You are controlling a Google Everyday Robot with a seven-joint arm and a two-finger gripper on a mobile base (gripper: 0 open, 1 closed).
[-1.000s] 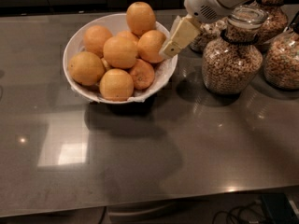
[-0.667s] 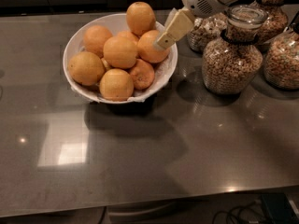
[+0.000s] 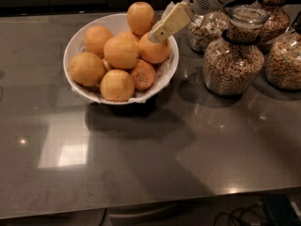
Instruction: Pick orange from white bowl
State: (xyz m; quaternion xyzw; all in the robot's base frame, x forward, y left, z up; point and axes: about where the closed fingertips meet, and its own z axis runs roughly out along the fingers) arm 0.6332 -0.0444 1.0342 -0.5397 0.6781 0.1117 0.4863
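The white bowl (image 3: 167,68) stands at the back left of the dark countertop with several yellow-orange oranges piled in it. One orange (image 3: 141,17) sits on top at the back, another orange (image 3: 156,52) lies at the right side. A smaller, darker, dimpled orange (image 3: 143,74) lies low at the front right. My gripper (image 3: 156,35), cream-coloured, reaches in from the upper right over the bowl's right rim. Its tip is between the top orange and the right orange, close to or touching the right one. It holds nothing that I can see.
Several glass jars of cereal stand right of the bowl: one (image 3: 233,55) nearest, one (image 3: 205,29) behind the gripper, others (image 3: 284,60) at the right edge. The counter's front edge (image 3: 150,204) runs along the bottom, with cables below.
My gripper has moved left and further back, from the bowl's right rim to over the oranges at the back right. The oranges and bowl have not moved.
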